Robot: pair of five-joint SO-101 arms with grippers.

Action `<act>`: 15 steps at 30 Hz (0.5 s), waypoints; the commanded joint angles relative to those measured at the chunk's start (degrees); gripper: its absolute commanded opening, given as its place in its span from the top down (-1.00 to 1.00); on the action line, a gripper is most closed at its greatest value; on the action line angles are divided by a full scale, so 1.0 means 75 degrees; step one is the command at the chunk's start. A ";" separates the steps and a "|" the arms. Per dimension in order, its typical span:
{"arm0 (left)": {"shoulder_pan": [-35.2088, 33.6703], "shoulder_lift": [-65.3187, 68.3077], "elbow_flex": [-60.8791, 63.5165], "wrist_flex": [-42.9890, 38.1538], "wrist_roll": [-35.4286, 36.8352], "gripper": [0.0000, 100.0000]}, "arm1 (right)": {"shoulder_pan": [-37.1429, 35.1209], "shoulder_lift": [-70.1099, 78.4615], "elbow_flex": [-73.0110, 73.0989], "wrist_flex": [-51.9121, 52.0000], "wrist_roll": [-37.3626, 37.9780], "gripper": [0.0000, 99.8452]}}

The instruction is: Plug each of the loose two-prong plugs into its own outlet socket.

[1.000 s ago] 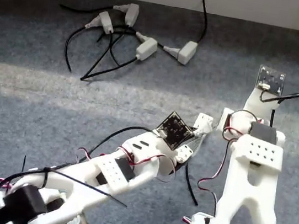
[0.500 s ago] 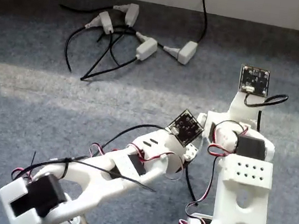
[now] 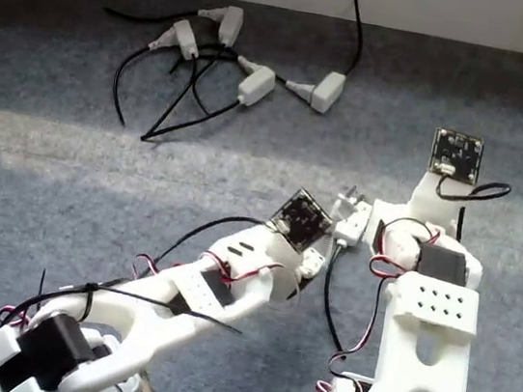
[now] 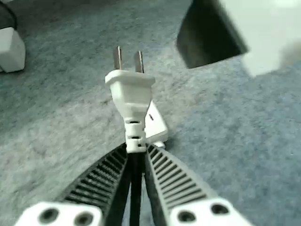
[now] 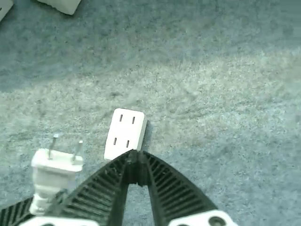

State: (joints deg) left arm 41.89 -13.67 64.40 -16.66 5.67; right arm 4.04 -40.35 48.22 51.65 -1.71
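Black ribbed fingers [image 4: 164,170] of the left arm are closed on the neck of a white two-prong plug [image 4: 130,92], whose prongs point toward 12 o'clock. The right fingers [image 5: 162,183] are closed too, tips at the near edge of the outlet socket [image 5: 124,133]; I cannot tell whether they pinch it. Over the last half second the left arm has drawn back toward 8 o'clock, so the prongs now stand clear of the slots at 3 o'clock on the grey carpet [image 3: 69,179]. I judge the plug still needs lining up. More plugs and sockets [image 3: 256,83] lie at 11 o'clock. No writing is legible.
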 commanded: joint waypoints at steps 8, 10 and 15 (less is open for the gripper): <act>-0.2221 -0.0334 -0.0416 0.4255 0.0023 0.98 | 0.0264 -0.0205 0.1307 -0.2022 -0.0469 0.98; -0.2245 -0.0334 -0.0779 0.5673 0.0012 0.98 | 0.0240 -0.0217 0.1600 -0.2350 -0.0469 0.98; -0.2338 -0.0287 -0.1166 0.7525 0.0000 0.89 | 0.0229 -0.0217 0.2081 -0.2889 -0.0469 0.98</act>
State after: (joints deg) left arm 25.45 -13.76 58.15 29.23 5.67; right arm 5.27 -40.35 63.60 32.66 -4.53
